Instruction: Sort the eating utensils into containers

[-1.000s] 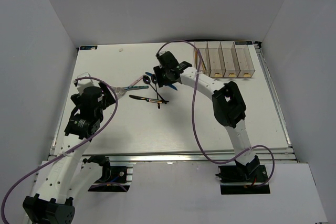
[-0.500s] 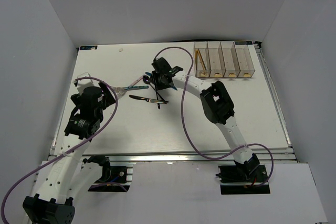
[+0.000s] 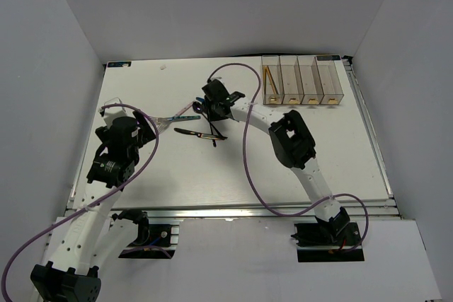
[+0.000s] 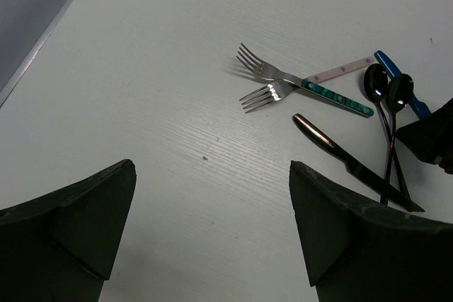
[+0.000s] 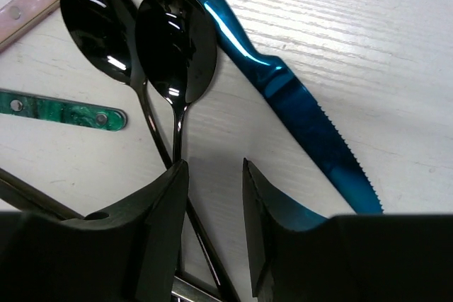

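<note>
Two black spoons (image 5: 175, 40) lie side by side on the white table, bowls up, with a blue knife (image 5: 297, 104) to their right. My right gripper (image 5: 215, 167) stands low over the spoon handles. Its jaws are partly open, with bare table and one thin handle in the gap. Two forks (image 4: 272, 72) cross left of the spoons, and a dark knife (image 4: 354, 167) lies below them. My left gripper (image 4: 211, 167) is wide open and holds nothing, hovering left of the pile. The containers (image 3: 303, 79) stand at the back right, with orange chopsticks (image 3: 268, 79) in the leftmost bin.
The right arm (image 3: 294, 136) reaches diagonally across the middle of the table, its purple cable (image 3: 248, 153) looping beside it. The table's left edge (image 4: 42, 33) runs close to the left gripper. Grey walls enclose the table on three sides.
My right gripper has shifted a little left and down onto the spoon handles, and its jaws have narrowed. The left arm and the utensils have not moved.
</note>
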